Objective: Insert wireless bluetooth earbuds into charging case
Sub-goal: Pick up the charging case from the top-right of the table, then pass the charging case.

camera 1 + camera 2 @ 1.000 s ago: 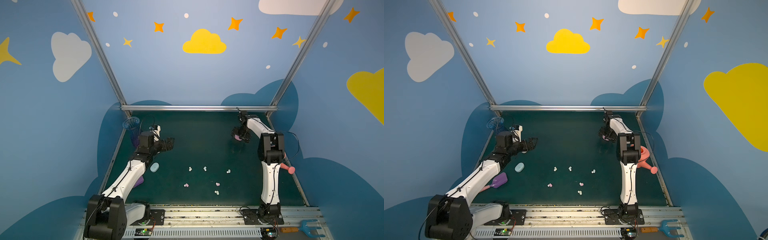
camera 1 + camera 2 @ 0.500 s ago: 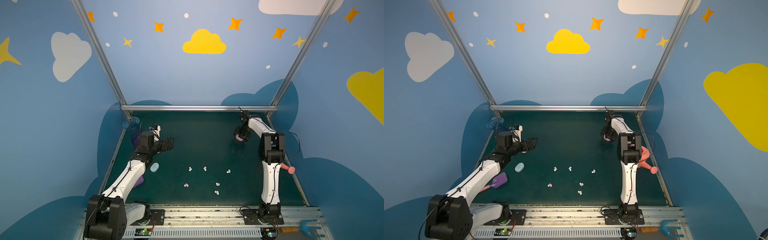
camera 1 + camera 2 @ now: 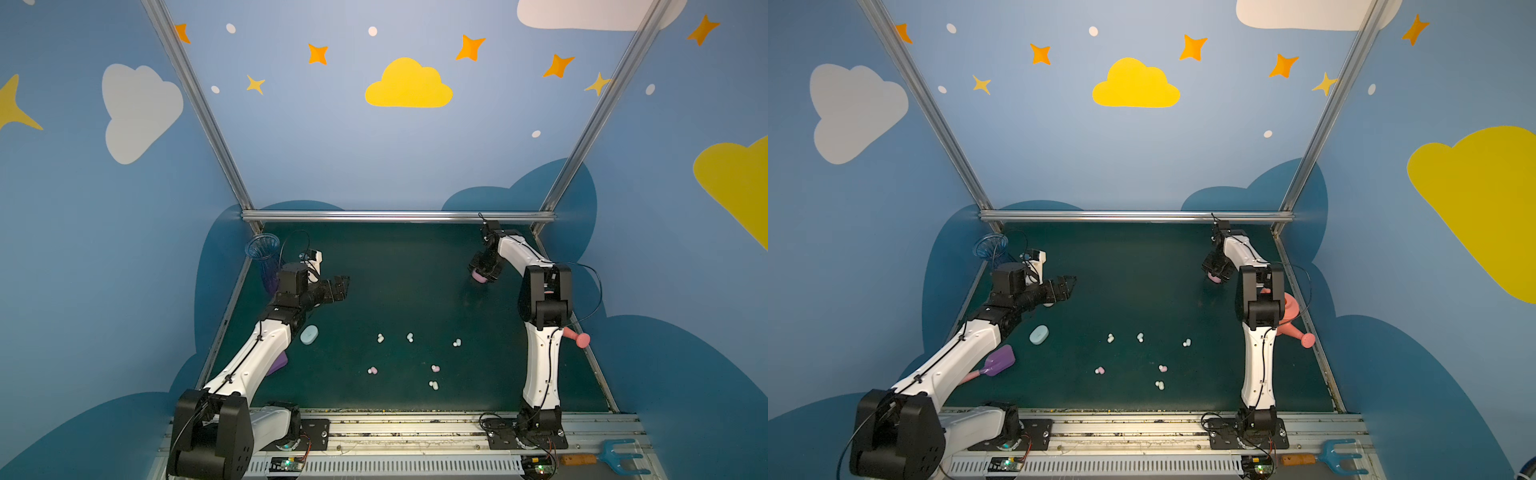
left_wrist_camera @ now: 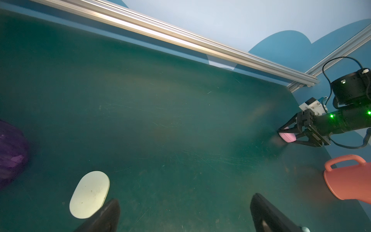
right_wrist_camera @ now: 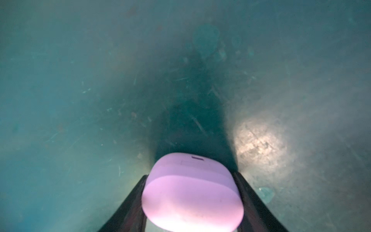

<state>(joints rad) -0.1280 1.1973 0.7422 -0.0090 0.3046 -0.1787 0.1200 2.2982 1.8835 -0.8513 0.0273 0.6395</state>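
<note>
Right wrist view has the right gripper (image 5: 190,175) pinching a pink case (image 5: 190,196), a dark finger pressed to each flank; whether the case rests on the mat (image 5: 80,100) I can't tell. That arm leans far forward from its base, elbow low, with the forearm reaching to the far right corner and dipping down. The left arm stands with its elbow high at the near left, forearm sloping down, wrist about level. The left gripper (image 3: 338,286) is spread wide and holds nothing, just beside a cream case (image 4: 89,194). A blue case (image 3: 309,334) lies nearer, by the left forearm. All three cases are shut, smooth rounded ovals; the pink one shows a lid seam and a small slot. Six earbuds (image 3: 410,337) lie loose mid-mat, well apart from every case: tiny glossy two-lobed beans, whitish or pale pink. The mat is dark green and scratched.
</note>
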